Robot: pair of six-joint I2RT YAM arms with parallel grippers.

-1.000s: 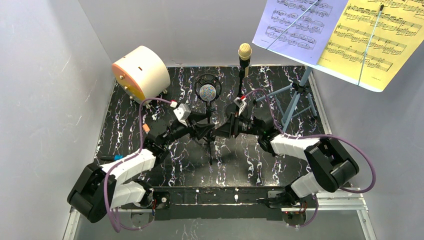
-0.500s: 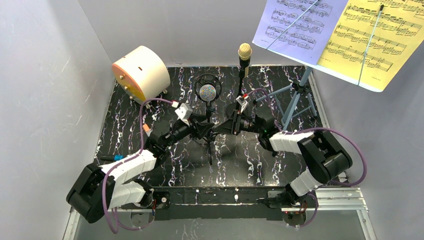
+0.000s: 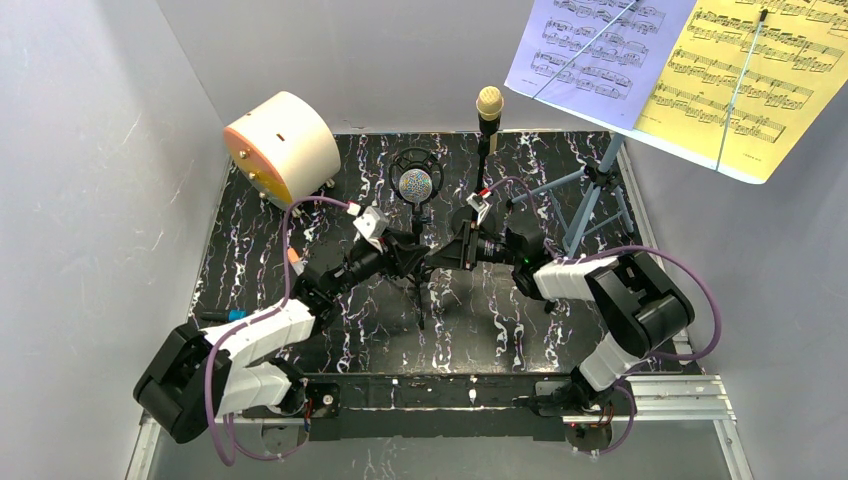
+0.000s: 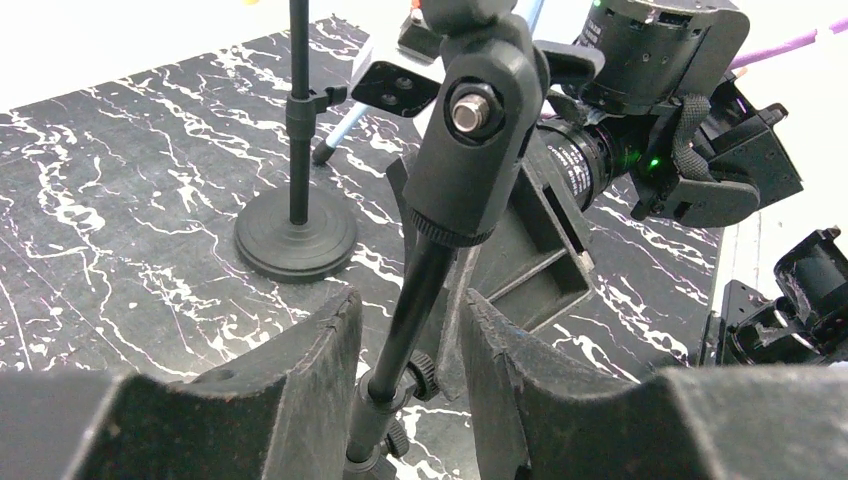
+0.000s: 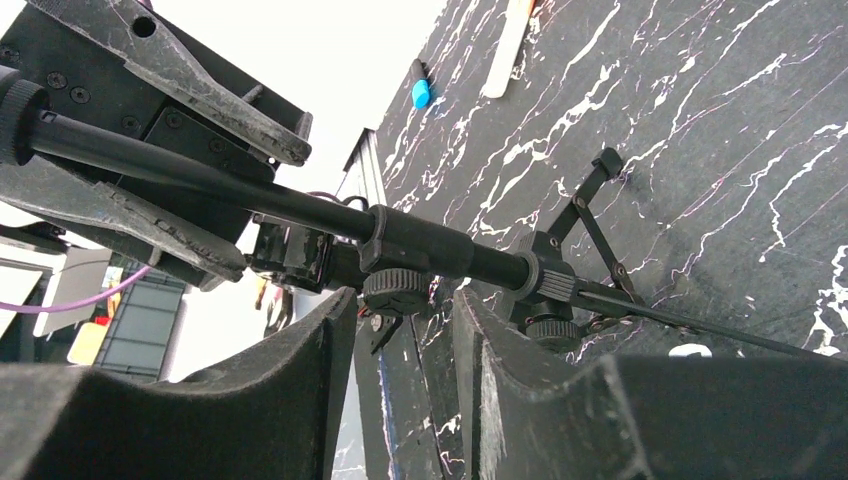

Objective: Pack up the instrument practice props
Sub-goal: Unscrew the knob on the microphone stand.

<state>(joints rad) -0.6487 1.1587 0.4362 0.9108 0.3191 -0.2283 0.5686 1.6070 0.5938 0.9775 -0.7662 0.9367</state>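
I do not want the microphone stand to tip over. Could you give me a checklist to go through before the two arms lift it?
1. Stand pole sits between the left gripper fingers: ok.
2. Left gripper is closed firmly on the pole: not ok, a gap shows beside it.
3. Pole collar is lined up with the right gripper: ok.
4. Right gripper has a firm grip: not ok.
5. Tripod legs are folded: not ok, they are spread.
6. Round-base stand is apart from the pole: ok.

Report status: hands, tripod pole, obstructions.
Left hand open, straddling black tripod microphone pole. Right hand around its collar, grip not yet firm. Round-base black pole stands clear behind.
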